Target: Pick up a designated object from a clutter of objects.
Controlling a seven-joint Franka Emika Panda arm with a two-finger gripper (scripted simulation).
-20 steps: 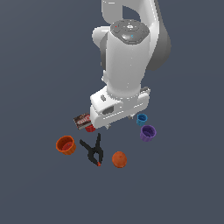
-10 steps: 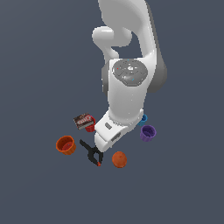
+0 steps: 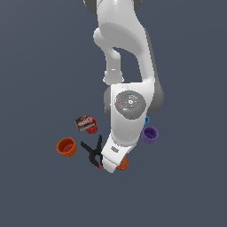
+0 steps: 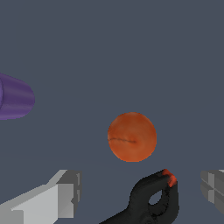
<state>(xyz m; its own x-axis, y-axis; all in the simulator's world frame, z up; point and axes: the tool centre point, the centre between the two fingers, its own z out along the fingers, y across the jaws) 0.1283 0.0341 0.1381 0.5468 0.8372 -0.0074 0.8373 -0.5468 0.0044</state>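
Arm descended, now covering orange ball (image 3: 124, 163).

White arm (image 3: 128, 128), grey joint cap.

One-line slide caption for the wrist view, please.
Open gripper above the orange ball, black clamp between the fingers, purple cup aside.

Exterior view: looking from above and well back at arm and clutter. Wrist view: close to the floor, facing down. Shared — orange ball (image 4: 132, 136) (image 3: 123, 163), black clamp (image 4: 153, 201) (image 3: 93, 151), purple cup (image 4: 14, 96) (image 3: 150, 135).
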